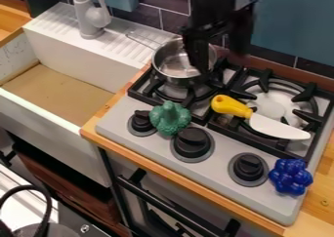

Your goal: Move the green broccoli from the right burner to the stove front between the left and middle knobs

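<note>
Camera view: from the largest down, we see the white sink (73, 53) beside the grey cooktop (134, 120), which carries 2 burner grates and 3 black knobs. Over the cooktop's back left hangs our black gripper (203, 63), its lower part in front of the metal saucepan (171, 74). That saucepan sits upright on the left grate, its wire handle (139, 39) pointing towards the sink. Whether we grip its rim or only hang over it, we cannot tell, nor whether the gripper is open or closed. Our judgement is that the step in hand is at the saucepan, as a grasp or a release. The next move, we judge, calls for small, careful alignment with its thin rim, since a sideways push could tip it or slide it on the bars. The toy knife (281, 127) lies across the right grate, yellow grip towards the saucepan, and we would keep clear of it. Smaller again, the green toy broccoli (170, 118) sits between 2 knobs, and the blue toy grapes (290, 177) rest beside the rightmost knob.
</note>
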Robot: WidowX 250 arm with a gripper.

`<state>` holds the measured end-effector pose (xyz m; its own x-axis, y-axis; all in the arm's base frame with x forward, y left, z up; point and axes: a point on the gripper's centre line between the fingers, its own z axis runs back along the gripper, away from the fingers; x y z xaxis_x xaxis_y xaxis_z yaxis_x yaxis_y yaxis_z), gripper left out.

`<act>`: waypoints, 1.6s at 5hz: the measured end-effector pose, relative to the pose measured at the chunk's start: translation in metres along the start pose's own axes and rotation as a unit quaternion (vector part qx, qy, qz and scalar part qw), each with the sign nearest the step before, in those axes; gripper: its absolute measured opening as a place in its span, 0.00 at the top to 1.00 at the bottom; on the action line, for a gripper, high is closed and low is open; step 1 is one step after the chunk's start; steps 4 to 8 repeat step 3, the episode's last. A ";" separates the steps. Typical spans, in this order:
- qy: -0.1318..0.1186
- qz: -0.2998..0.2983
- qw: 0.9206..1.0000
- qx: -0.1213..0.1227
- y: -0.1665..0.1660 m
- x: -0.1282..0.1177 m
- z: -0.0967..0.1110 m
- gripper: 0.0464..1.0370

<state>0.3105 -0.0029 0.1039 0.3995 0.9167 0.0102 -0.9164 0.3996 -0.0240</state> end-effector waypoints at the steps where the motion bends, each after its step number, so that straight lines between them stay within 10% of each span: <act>1: 0.003 0.001 1.000 -0.005 -0.014 0.003 0.015 0.04; 8: 0.018 0.007 1.000 -0.002 -0.021 0.002 0.037 0.04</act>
